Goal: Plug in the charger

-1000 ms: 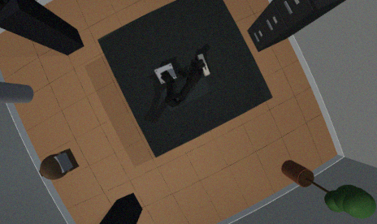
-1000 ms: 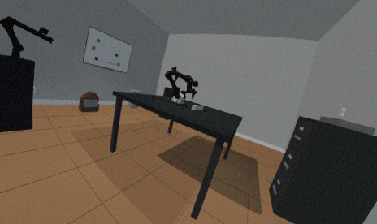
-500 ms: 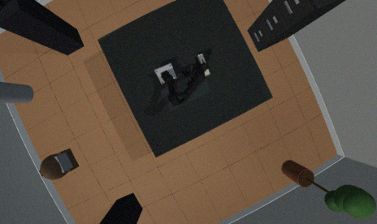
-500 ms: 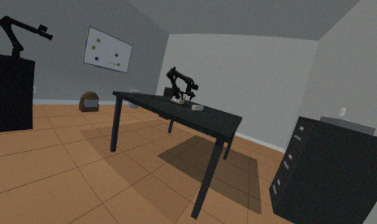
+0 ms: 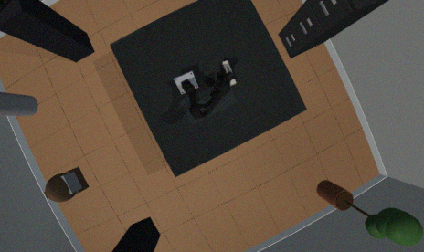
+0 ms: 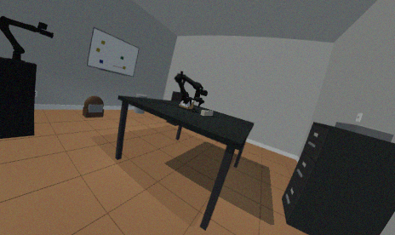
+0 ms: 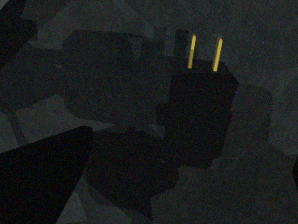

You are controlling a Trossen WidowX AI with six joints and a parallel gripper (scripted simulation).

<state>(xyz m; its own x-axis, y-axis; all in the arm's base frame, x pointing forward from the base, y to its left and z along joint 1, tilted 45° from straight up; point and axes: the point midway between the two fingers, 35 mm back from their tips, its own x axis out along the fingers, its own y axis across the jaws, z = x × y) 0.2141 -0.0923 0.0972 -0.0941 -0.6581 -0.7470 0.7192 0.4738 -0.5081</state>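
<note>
The black charger [image 7: 200, 117] lies on the dark table top in the wrist view, its two gold prongs pointing to the top of the frame. My gripper [image 7: 195, 150] is open and empty. One finger shows at the lower left and a sliver of the other at the right edge, with the charger in the view between them and touched by neither. The pale power strip [image 5: 227, 65] [image 6: 207, 112] lies on the table near the gripper. The arm covers part of it in the top view, and it is out of the wrist view. I cannot make out the charger in the top and exterior views.
The arm's base stands on a white plate [image 5: 179, 84] on the dark table [image 5: 160, 138] [image 6: 230, 126]. Dark shadows of the arm fall around the charger. A dark drawer cabinet [image 5: 315, 21] [image 6: 340, 171] stands on the floor beside the table.
</note>
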